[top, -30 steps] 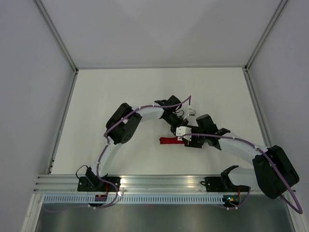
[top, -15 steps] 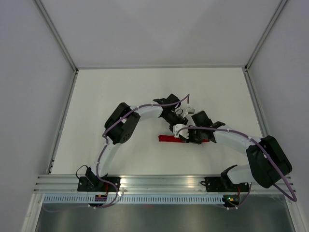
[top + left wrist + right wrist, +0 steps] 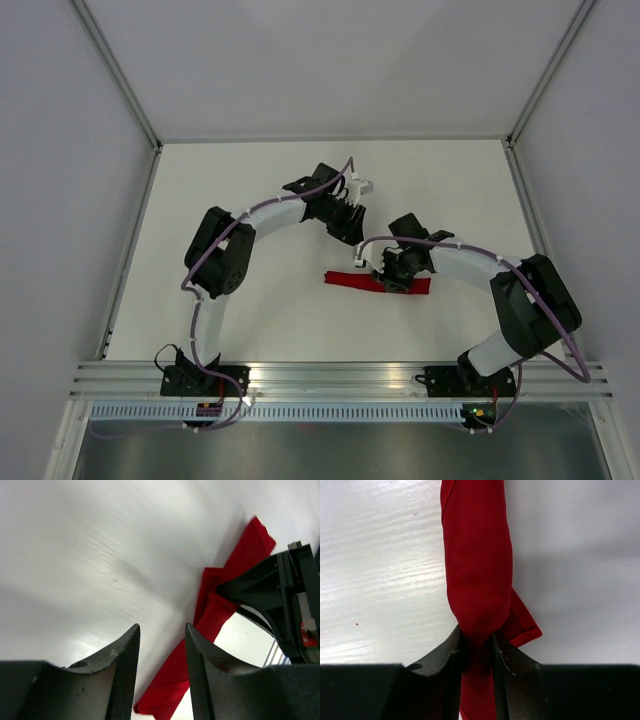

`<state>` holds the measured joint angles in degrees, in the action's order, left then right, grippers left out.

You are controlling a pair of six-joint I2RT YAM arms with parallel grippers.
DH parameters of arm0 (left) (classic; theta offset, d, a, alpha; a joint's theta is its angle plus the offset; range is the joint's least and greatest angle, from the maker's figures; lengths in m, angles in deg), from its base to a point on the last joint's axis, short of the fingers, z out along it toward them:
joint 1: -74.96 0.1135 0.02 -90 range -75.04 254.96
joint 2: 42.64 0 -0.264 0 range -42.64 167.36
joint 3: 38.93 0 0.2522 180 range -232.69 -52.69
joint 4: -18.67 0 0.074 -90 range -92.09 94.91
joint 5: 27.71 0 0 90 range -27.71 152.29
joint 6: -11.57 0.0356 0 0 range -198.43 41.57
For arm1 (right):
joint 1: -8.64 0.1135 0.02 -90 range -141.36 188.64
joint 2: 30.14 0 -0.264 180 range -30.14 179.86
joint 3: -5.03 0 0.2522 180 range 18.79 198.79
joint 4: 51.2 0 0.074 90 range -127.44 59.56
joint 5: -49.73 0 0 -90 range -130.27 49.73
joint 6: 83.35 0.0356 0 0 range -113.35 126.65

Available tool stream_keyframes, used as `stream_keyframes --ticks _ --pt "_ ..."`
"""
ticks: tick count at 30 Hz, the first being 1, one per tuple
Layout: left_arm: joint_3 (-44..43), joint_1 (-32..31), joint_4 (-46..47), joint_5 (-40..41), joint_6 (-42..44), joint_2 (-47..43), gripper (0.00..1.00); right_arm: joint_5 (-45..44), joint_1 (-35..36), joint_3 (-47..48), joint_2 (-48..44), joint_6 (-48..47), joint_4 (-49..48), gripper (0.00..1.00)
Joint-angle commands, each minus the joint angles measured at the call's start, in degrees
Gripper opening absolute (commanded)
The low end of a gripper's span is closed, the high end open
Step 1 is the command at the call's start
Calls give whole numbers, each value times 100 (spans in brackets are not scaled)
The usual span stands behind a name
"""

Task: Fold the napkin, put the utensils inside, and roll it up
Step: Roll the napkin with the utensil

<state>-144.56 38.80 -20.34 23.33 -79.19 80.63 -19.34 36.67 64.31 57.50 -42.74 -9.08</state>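
Observation:
The red napkin (image 3: 350, 281) lies rolled into a narrow bundle on the white table, left to right across the middle. My right gripper (image 3: 398, 280) is shut on the roll near its right part; in the right wrist view the fingers (image 3: 445, 657) pinch the napkin (image 3: 477, 565), a loose corner sticking out to the right. My left gripper (image 3: 345, 225) is open and empty, lifted behind the roll; its wrist view shows the napkin (image 3: 215, 615) past its fingers (image 3: 122, 665) and the right gripper's body on it.
The white table (image 3: 250, 190) is bounded by grey walls with metal corner posts. An aluminium rail (image 3: 330, 378) with both arm bases runs along the near edge. The two arms arch over the middle, close to each other.
My left gripper has let go and moved up and back-left, away from the roll. My right gripper has closed on the napkin, staying in about the same place.

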Motion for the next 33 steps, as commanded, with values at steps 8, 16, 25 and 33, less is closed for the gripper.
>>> stream_keyframes --ticks 8,16,25,33 --pt "608 382 346 1574 -1505 -1260 47 570 -456 897 1317 1097 688 27" --pt "1784 373 899 2322 -2805 -2007 47 632 -597 1582 2055 1809 715 27" --pt "3324 259 2611 2481 -4001 -2378 50 825 -588 2286 2785 2714 566 27" --pt "3159 153 3167 2490 -4433 -1762 50 1027 -580 2734 3154 3330 293 28"
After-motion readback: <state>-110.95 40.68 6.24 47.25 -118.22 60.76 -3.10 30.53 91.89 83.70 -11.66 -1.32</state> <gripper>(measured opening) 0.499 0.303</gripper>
